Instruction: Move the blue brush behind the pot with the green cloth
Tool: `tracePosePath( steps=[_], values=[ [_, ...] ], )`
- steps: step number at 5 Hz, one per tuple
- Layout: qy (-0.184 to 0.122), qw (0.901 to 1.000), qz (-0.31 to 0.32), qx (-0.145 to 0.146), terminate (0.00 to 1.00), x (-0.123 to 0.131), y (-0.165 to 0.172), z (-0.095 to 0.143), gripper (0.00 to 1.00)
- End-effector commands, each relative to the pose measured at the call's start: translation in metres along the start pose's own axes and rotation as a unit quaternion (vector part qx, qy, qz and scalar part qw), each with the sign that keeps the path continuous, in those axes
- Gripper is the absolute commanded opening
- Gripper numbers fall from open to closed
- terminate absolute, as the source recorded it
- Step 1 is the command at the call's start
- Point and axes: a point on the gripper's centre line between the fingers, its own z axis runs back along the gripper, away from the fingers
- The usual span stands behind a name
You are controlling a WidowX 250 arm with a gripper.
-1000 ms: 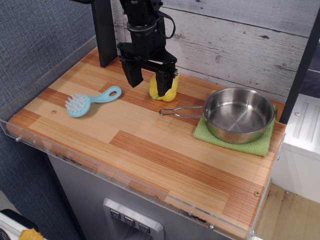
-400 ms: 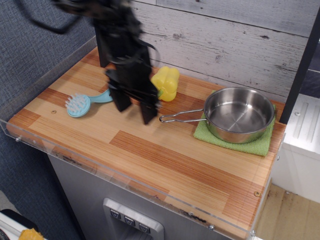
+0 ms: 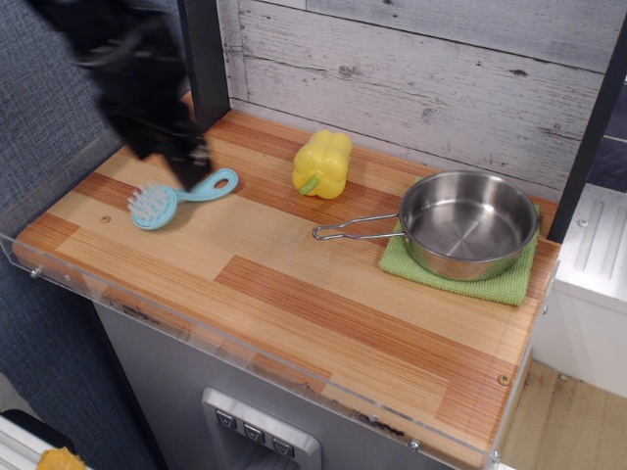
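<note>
The blue brush (image 3: 168, 200) lies on the wooden table at the left, its bristle head toward the front left and its loop handle pointing right. The pot (image 3: 468, 225) sits on the green cloth (image 3: 496, 285) at the right, its wire handle pointing left. My gripper (image 3: 167, 157) is motion-blurred, just above and behind the brush's head. Its fingers are spread apart and hold nothing.
A yellow toy pepper (image 3: 323, 164) stands at the back middle, left of the pot handle. A black post (image 3: 204, 59) rises at the back left. A grey plank wall runs behind the table, and a clear rim lines the front and left edges.
My gripper has swung from above the pepper, up and left across the table, to just over the brush. The brush, pepper, pot and cloth have not moved.
</note>
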Motion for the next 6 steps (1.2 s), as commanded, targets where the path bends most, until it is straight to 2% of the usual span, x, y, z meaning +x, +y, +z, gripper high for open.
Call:
tracePosePath(
  steps=[1, 2, 3, 5, 6],
  values=[
    [0.011, 0.9998, -0.016, 0.001, 0.0, 0.023, 0.05, -0.028, 1.0],
    [0.036, 0.999, -0.026, -0.004, 0.0, 0.026, 0.06, -0.052, 1.0],
    [0.047, 0.9984, -0.029, -0.007, 0.0, 0.023, 0.058, -0.064, 1.0],
    [0.056, 0.9977, -0.034, -0.019, 0.0, 0.023, 0.043, -0.075, 1.0],
    [0.083, 0.9957, -0.032, -0.027, 0.0, 0.018, 0.038, -0.097, 1.0]
  ],
)
